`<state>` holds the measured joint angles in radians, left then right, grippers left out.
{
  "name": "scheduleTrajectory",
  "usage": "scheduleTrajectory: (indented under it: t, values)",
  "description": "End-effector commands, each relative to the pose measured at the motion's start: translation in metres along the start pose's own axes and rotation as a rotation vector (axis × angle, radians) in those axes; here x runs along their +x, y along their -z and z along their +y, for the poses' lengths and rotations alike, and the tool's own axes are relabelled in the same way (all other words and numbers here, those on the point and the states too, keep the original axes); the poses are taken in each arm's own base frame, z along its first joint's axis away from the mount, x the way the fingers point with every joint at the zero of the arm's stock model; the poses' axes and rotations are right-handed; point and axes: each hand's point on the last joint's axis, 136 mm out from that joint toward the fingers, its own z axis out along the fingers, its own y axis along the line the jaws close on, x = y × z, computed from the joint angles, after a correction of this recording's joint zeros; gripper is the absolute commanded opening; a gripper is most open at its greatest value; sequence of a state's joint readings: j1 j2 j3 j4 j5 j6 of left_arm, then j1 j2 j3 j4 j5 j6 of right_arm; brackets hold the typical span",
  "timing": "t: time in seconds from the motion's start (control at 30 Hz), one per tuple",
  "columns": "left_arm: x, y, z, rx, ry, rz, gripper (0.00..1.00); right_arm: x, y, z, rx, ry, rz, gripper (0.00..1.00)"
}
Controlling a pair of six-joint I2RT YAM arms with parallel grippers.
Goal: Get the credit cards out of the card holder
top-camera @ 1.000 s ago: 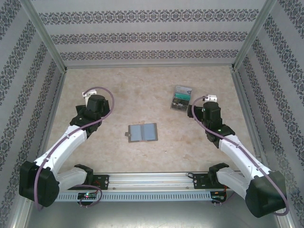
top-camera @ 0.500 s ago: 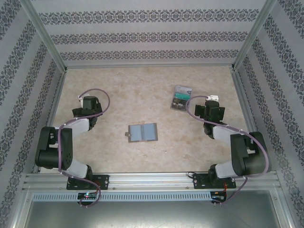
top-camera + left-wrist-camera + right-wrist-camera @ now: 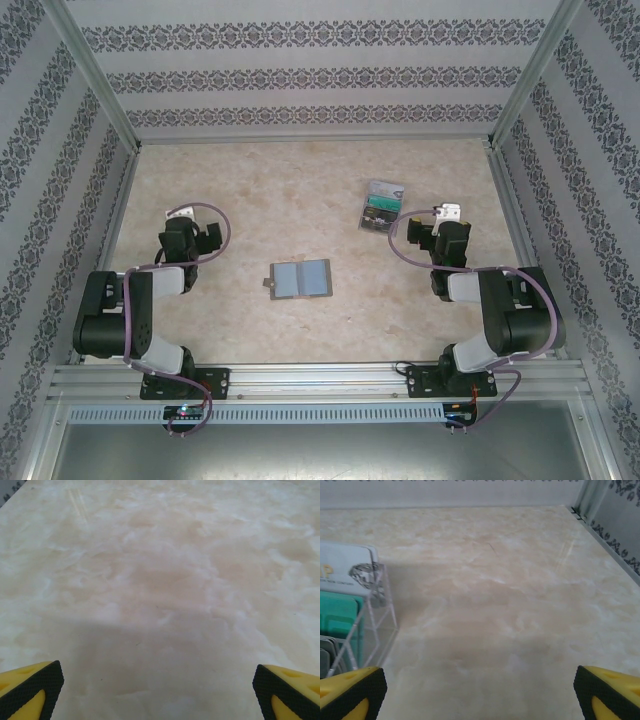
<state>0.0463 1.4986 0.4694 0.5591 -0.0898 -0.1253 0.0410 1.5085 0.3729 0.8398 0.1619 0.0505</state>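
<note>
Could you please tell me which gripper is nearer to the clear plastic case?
Right. The right gripper sits just right of the clear plastic case; the left gripper is far across the table to its left.

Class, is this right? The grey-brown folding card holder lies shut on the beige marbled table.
No: the grey-brown folding card holder lies open, pale blue-grey halves up, on the beige marbled table. The top external view shows it.

High overhead view, wrist views skimming table (image 3: 160,580)
</note>
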Motion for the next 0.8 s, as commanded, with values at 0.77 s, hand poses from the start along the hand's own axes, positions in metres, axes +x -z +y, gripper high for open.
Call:
scheduleTrajectory:
  t: [0.77]
  values:
    - [-0.014, 0.001, -0.040, 0.166, -0.127, -0.137, 1.00, -0.018, 0.000, 0.006, -0.047, 0.002, -0.064, 0.98]
